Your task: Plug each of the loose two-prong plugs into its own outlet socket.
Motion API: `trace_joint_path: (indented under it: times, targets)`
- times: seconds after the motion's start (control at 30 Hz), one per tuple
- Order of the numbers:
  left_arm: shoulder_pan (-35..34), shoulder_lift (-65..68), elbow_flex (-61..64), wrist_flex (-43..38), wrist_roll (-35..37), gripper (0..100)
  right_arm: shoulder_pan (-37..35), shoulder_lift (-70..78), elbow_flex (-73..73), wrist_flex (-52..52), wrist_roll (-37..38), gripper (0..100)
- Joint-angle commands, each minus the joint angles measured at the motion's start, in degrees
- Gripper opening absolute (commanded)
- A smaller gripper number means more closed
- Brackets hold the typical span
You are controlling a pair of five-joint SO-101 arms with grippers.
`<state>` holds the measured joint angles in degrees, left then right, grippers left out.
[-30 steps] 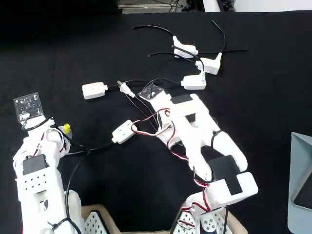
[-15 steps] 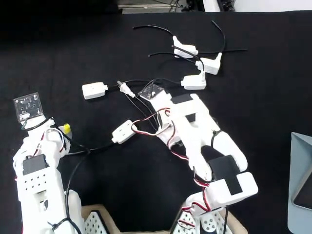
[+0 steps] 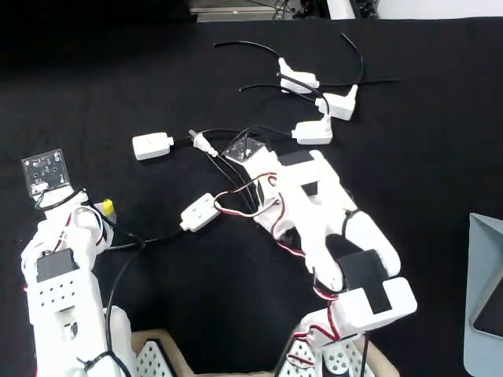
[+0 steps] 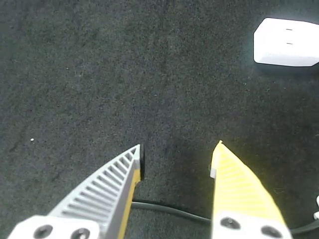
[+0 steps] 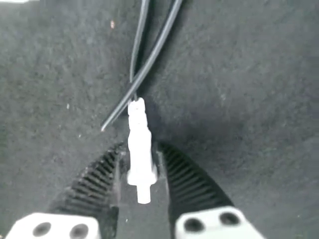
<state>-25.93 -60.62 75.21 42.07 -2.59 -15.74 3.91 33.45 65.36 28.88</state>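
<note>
My right gripper [image 5: 139, 148] is shut on a small white two-prong plug [image 5: 139, 154], whose black cable [image 5: 149, 59] runs away over the black table. In the high view the right arm [image 3: 314, 204] hangs over the cables at the table's middle. A loose plug [image 3: 203, 142] lies beside one white outlet socket [image 3: 152, 145]. Another socket [image 3: 198, 211] lies nearer the front, and three more sockets [image 3: 312, 132] sit at the back. My left gripper [image 4: 177, 149] stands open above the cloth, short of the socket [image 4: 286, 42], with nothing between its fingers.
A black cable [image 4: 169, 209] crosses under the left gripper. A grey tray [image 3: 483, 290] stands at the right edge. Both arm bases sit on a tan board [image 3: 157, 345] at the front. The black cloth [image 3: 94, 86] lies bare at the back left.
The right arm has edged slightly to the right and front. The left arm has not moved.
</note>
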Motion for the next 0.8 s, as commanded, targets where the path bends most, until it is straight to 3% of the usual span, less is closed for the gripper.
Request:
trace_joint_path:
  times: [0.0, 0.13, 0.57, 0.77]
  targets:
    - [-0.13, -0.88, -0.31, -1.41, 0.18, 23, 1.14, -3.12, -2.07, 1.93, -0.09, 5.9]
    - [-0.13, -0.88, -0.31, -1.41, 0.18, 23, 0.97, -3.12, -1.98, 1.85, -1.23, 13.9]
    - [-0.13, -0.88, -0.31, -1.41, 0.18, 23, -1.41, -3.03, -2.15, -2.46, -1.58, 13.4]
    - [-0.04, -0.79, -0.31, -1.49, 0.18, 23, -1.14, -2.77, -2.07, -2.46, -1.23, 2.3]
